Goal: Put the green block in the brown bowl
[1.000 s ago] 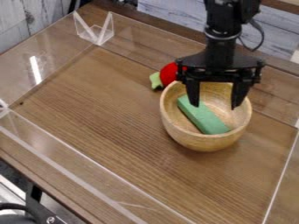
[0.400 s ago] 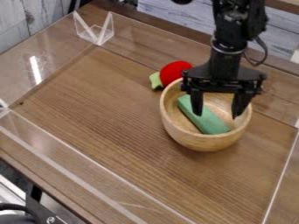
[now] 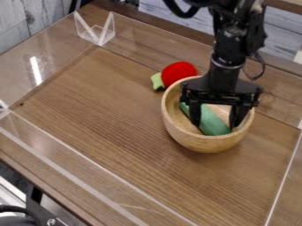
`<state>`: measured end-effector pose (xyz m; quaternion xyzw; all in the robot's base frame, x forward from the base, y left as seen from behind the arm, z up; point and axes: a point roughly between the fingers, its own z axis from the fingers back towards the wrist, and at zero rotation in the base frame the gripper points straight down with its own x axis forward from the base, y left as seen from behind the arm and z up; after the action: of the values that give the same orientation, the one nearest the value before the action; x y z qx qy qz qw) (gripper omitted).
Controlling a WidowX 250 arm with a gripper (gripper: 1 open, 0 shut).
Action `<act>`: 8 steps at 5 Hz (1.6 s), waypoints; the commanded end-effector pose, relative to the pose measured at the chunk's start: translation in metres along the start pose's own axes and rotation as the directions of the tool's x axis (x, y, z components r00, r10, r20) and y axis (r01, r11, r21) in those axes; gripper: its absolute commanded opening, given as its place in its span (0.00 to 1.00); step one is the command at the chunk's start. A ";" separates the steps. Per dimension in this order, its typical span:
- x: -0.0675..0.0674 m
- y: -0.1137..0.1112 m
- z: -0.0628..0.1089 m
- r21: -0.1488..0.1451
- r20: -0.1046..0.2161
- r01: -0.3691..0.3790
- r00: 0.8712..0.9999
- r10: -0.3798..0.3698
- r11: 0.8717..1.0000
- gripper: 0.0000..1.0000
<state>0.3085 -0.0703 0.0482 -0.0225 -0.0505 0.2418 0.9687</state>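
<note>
The green block point(image 3: 214, 122) lies inside the brown bowl point(image 3: 177, 129), a light wooden bowl right of the table's middle. My gripper point(image 3: 216, 112) points straight down into the bowl, its black fingers point(image 3: 192, 110) open on either side of the block. I cannot tell whether the fingers touch the block. The arm rises from the bowl toward the top of the view.
A red round object point(image 3: 178, 72) with a small green and yellow piece point(image 3: 157, 81) beside it sits just behind the bowl on the left. Clear acrylic walls point(image 3: 94, 29) border the wooden table point(image 3: 94, 115).
The gripper has sunk from above the bowl's rim down into the bowl, around the green block. Its jaws stayed open. The block has not moved.
</note>
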 end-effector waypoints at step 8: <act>0.044 0.039 0.151 -0.226 0.080 -0.156 0.981 0.178 0.962 1.00</act>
<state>0.3089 -0.0125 0.1793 -0.1115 -0.0918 0.3228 0.9354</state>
